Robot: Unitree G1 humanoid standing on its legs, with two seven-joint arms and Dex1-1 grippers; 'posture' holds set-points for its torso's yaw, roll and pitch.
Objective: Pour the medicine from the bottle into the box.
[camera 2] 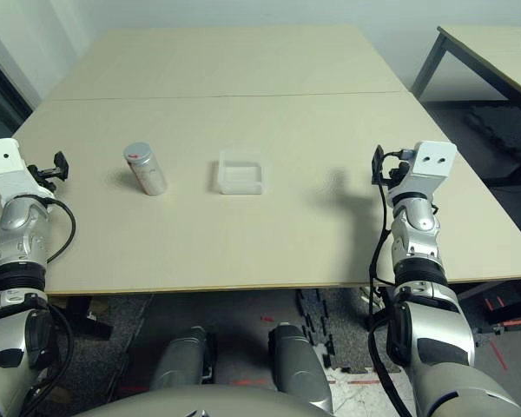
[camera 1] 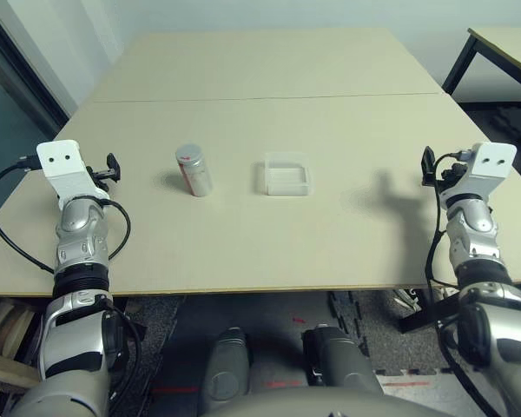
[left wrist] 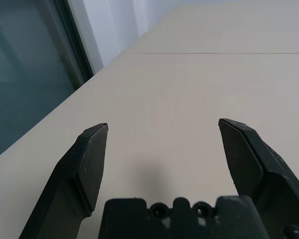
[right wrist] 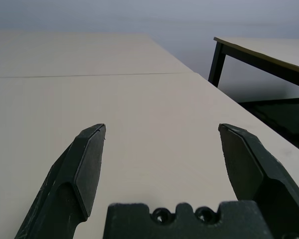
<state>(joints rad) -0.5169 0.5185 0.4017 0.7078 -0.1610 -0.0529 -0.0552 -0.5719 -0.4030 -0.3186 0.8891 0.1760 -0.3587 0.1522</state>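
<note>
The silver-grey bottle [camera 1: 194, 170] with a red mark stands upright, capped, on the table left of centre. The clear plastic box [camera 1: 287, 174] lies a short way to its right, with nothing visible inside. The medicine is hidden. My left gripper [left wrist: 162, 134] hovers at the table's left edge, well left of the bottle, open with nothing between its fingers. My right gripper [right wrist: 162, 134] hangs over the table's right side, far right of the box, open and holding nothing as well.
The beige table [camera 1: 269, 87] has a seam running across behind the bottle and box. A second table with a black leg [camera 1: 495, 43] stands at the far right. A dark window frame [left wrist: 72, 45] borders the left side.
</note>
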